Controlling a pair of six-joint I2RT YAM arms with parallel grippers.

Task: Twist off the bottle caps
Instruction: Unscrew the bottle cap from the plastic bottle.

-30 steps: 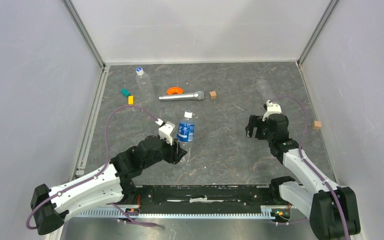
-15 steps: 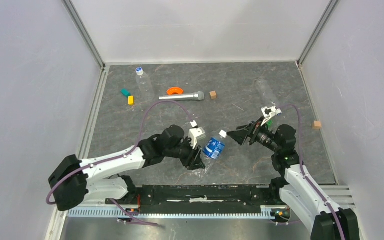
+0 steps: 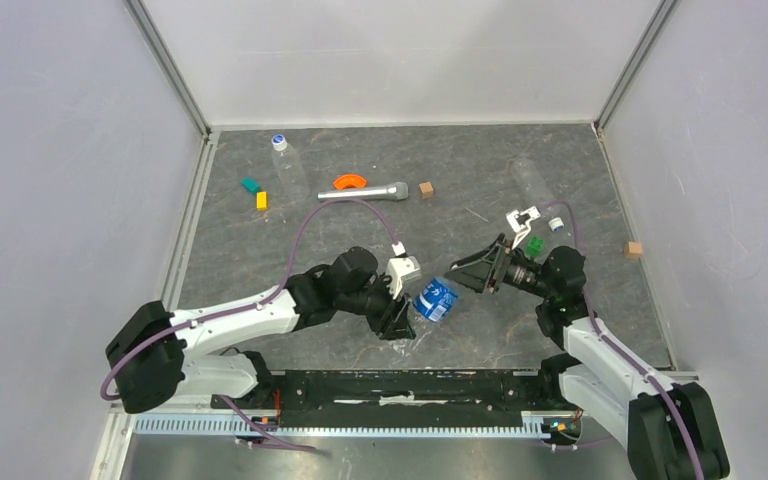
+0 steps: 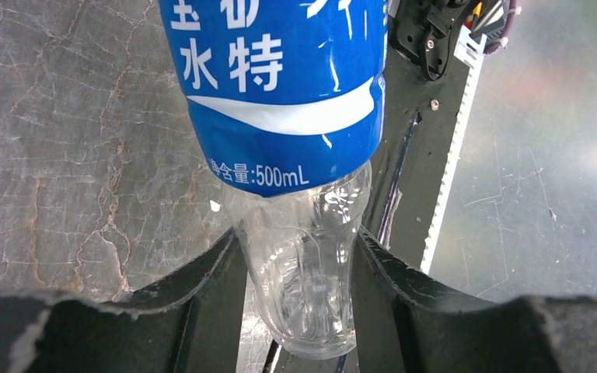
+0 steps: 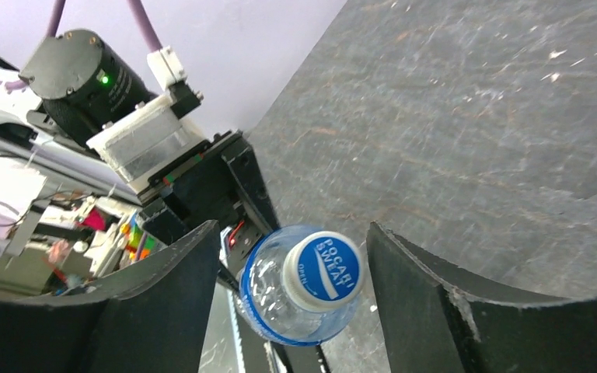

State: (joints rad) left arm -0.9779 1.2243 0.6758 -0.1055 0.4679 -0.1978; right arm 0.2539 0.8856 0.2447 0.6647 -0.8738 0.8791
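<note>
My left end effector (image 4: 294, 249) is clamped on the clear lower body of the blue-labelled bottle (image 4: 280, 93). It holds the bottle tilted near the front of the counter (image 3: 470, 165), neck pointing toward the right arm. My right end effector (image 5: 291, 237) stands wide, one finger on each side of the white-rimmed Pocari Sweat cap (image 5: 326, 268), with a gap showing on both sides. At the back left an unlabelled bottle (image 3: 287, 168) lies with its cap (image 3: 278, 141) on. A second clear bottle (image 3: 528, 180) lies at the back right. A silver microphone (image 3: 365, 192) lies between them
</note>
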